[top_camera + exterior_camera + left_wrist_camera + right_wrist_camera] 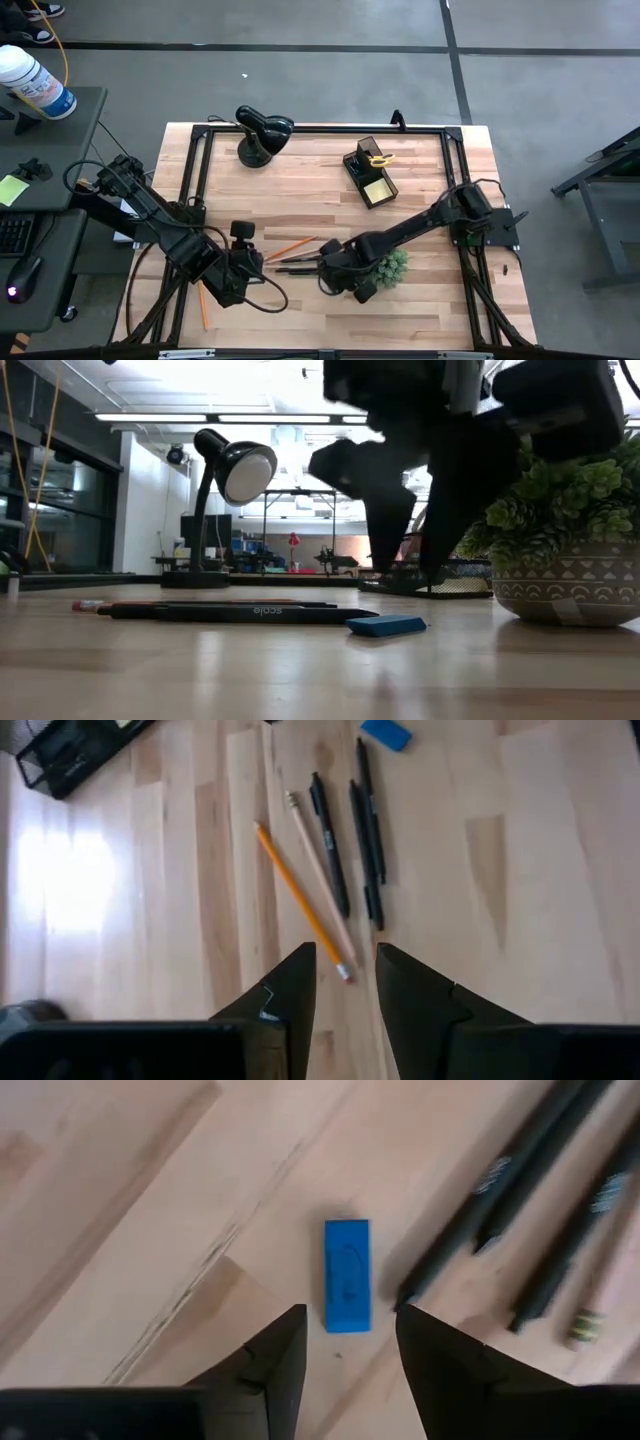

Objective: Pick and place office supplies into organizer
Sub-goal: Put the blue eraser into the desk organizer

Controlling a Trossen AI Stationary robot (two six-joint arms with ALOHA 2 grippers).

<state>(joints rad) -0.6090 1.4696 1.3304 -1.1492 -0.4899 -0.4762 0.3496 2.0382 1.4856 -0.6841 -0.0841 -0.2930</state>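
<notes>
A small blue item lies flat on the wooden table, just beyond my right gripper, which hovers open above it, fingers pointing down, touching nothing. In the low view the blue item lies in front of the black pens. My left gripper hangs open above the near ends of two pencils and the pens. The black organizer stands at the far middle, holding yellow scissors and a yellow sticky-note pad.
A green plant in a patterned pot stands close beside my right gripper, on its right. A black desk lamp stands at the far left. One more orange pencil lies near the left front, by my left arm.
</notes>
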